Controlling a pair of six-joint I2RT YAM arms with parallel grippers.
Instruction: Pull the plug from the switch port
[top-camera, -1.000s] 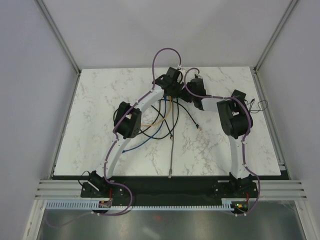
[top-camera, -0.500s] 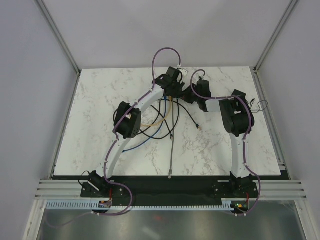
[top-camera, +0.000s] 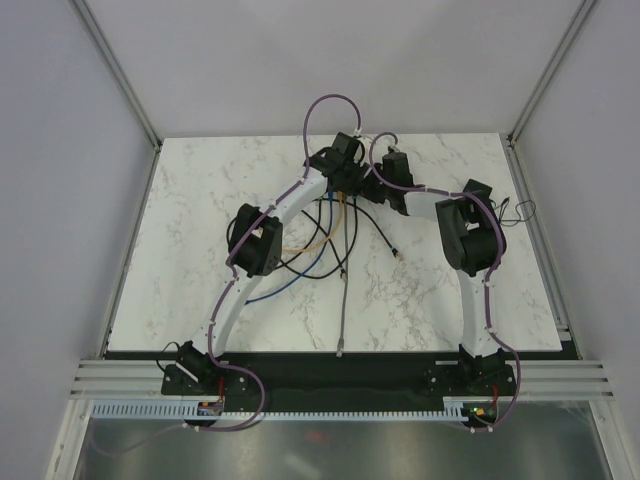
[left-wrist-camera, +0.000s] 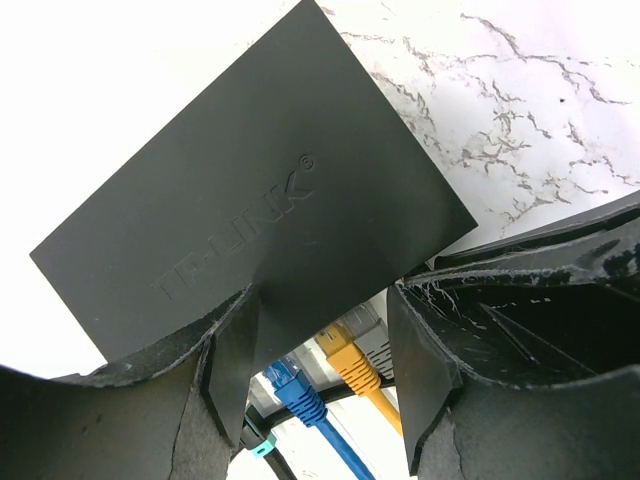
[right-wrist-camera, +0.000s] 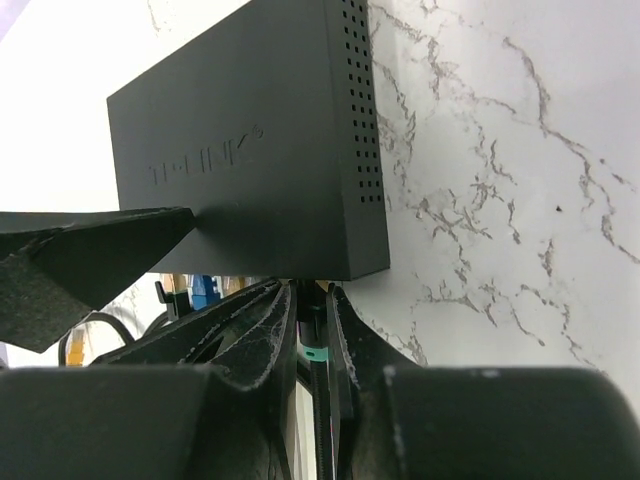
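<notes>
While the right gripper (right-wrist-camera: 312, 292) is pinching its fingers almost together on the black plug (right-wrist-camera: 313, 351) with the teal band, that plug is meeting the port side of the switch (right-wrist-camera: 240, 170) just by its corner; whether it is sitting in a socket is hidden. The left gripper (left-wrist-camera: 320, 300) is gaping wide and holding nothing, its fingers straddling the switch's port edge above a blue plug (left-wrist-camera: 296, 390) and a yellow plug (left-wrist-camera: 350, 365). The switch is lying flat on the marble table (top-camera: 200, 220), towards its far side, between the two wrists
</notes>
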